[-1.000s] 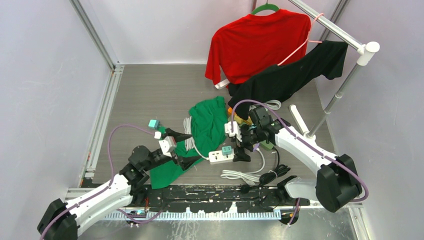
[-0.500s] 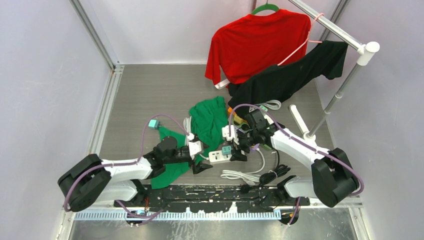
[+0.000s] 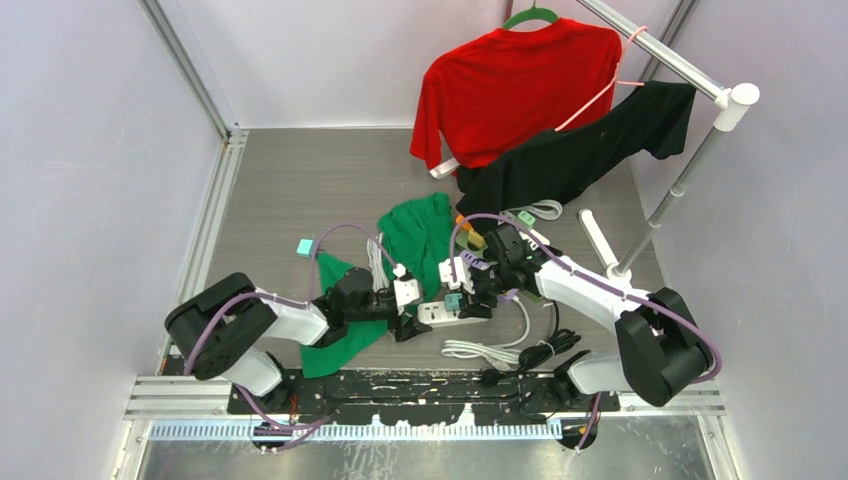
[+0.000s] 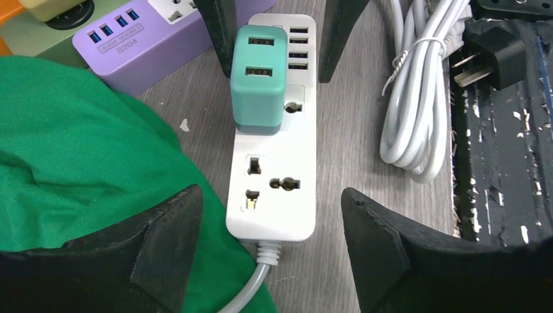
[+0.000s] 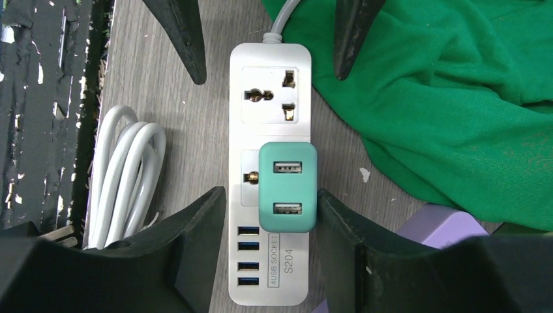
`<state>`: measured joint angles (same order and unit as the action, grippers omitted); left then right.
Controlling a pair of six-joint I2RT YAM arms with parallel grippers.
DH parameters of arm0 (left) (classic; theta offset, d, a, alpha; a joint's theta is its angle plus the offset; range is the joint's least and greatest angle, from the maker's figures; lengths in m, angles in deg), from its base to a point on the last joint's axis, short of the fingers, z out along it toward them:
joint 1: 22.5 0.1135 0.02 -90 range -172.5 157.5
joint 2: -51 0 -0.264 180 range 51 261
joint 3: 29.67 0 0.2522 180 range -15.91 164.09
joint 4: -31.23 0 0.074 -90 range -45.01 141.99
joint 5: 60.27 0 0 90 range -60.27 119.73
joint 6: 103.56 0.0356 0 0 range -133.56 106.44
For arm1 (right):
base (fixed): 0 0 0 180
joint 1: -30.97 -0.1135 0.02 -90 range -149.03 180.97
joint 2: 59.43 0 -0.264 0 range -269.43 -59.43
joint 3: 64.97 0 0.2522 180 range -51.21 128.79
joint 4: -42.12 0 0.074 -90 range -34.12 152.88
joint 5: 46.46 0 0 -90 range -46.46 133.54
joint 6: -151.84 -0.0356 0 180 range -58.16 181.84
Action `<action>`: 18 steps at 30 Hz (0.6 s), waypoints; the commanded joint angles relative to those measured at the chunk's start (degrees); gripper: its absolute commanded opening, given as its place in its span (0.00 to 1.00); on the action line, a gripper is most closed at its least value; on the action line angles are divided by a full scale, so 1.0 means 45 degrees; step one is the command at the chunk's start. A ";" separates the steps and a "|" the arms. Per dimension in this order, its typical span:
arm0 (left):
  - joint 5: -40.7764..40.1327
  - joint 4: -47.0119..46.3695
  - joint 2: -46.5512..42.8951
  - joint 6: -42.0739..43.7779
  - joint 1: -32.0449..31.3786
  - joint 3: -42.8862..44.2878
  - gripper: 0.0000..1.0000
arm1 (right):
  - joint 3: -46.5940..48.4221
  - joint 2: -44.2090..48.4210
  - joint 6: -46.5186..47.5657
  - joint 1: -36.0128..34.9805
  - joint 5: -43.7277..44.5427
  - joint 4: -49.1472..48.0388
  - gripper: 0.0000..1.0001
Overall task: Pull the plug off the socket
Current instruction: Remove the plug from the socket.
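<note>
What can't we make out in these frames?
- Prongs of the teal charger: both wrist views, hidden under its body.
- Cord of the white power strip: left wrist view, cut by bottom edge.
- Rest of the purple power strip: left wrist view, cut by top edge.
- Whether the right pincer touches the charger: top view, too small.

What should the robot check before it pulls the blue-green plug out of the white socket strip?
1. Teal plug sits in the white strip: ok.
2. Right fingers on either side of the plug: ok.
3. Right fingers shut on the plug: not ok, they are open.
4. Left fingers holding the strip: not ok, open, only straddling its cord end.
5. Green shirt off the plug: ok.
</note>
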<state>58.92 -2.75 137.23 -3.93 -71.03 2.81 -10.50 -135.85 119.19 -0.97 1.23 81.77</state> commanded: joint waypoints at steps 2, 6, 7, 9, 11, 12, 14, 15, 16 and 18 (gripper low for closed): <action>0.0115 -0.1892 0.0771 -0.0001 -0.0037 0.0592 0.77 | 0.0273 -0.0050 -0.0046 -0.0088 -0.0203 -0.0325 0.55; 0.0158 -0.1955 0.1217 -0.0069 -0.0045 0.0747 0.75 | 0.0291 -0.0049 -0.0086 -0.0088 -0.0303 -0.0285 0.52; 0.0167 -0.1964 0.1316 -0.0069 -0.0036 0.0777 0.74 | 0.0309 -0.0039 -0.0086 -0.0086 -0.0333 -0.0258 0.52; 0.0193 -0.2065 0.1513 -0.0098 -0.0053 0.0779 0.73 | 0.0348 0.0001 -0.0086 -0.0089 -0.0441 -0.0164 0.52; 0.0208 -0.2183 0.1663 -0.0154 -0.0042 0.0781 0.72 | 0.0368 0.0009 -0.0087 -0.0089 -0.0532 -0.0138 0.51; 0.0219 -0.2219 0.1728 -0.0192 -0.0038 0.0798 0.71 | 0.0378 0.0003 -0.0086 -0.0086 -0.0539 -0.0120 0.51; 0.0279 -0.2237 0.1851 -0.0267 -0.0046 0.0836 0.69 | 0.0384 -0.0015 -0.0115 -0.0089 -0.0540 -0.0137 0.50; 0.0316 -0.2224 0.1913 -0.0294 -0.0041 0.0881 0.69 | 0.0397 -0.0027 -0.0151 -0.0074 -0.0540 -0.0141 0.49; 0.0398 -0.2239 0.1977 -0.0344 -0.0048 0.0935 0.68 | 0.0398 -0.0031 -0.0187 -0.0087 -0.0538 -0.0184 0.48; 0.0548 -0.2218 0.2197 -0.0477 -0.0040 0.1064 0.65 | 0.0351 -0.0039 -0.0344 -0.0086 -0.0541 -0.0311 0.46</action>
<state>59.51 -8.17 145.89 -5.22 -71.10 5.26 -10.50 -135.98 118.68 -1.06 0.97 81.46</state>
